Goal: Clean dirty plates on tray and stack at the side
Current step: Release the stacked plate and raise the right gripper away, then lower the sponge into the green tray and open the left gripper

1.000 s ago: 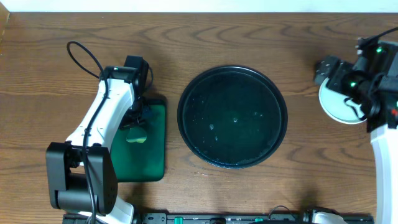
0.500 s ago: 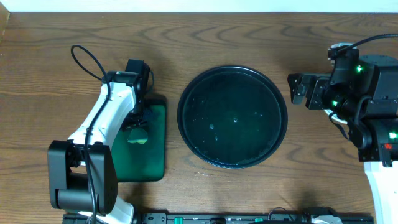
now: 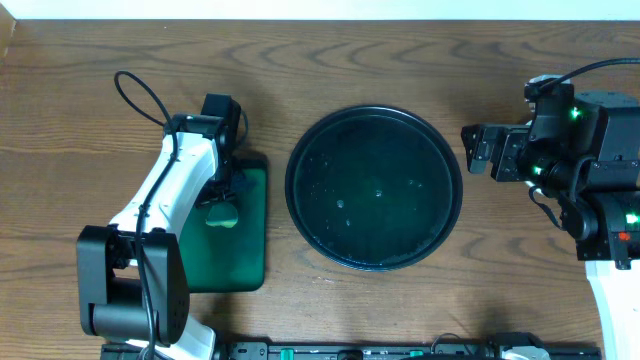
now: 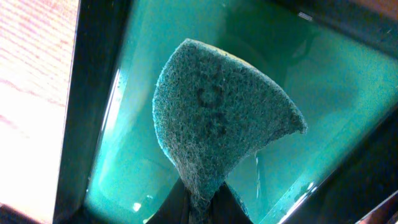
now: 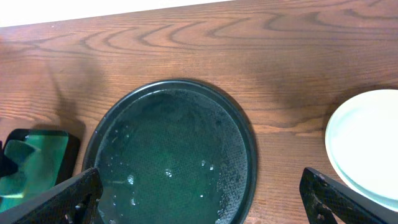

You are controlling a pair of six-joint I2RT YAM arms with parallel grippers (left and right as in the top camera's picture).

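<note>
Now my left gripper (image 4: 198, 202) is pinched tight on the sponge (image 4: 217, 118), gripping its lower corner over the wet green tray (image 4: 323, 87). My right gripper (image 3: 478, 150) stands wide apart, hovering just beside the right edge of the black tray (image 3: 375, 150), whose surface carries water drops. A single plate sits on the table (image 5: 186, 37), off to the black tray's right, its pale rim showing.
</note>
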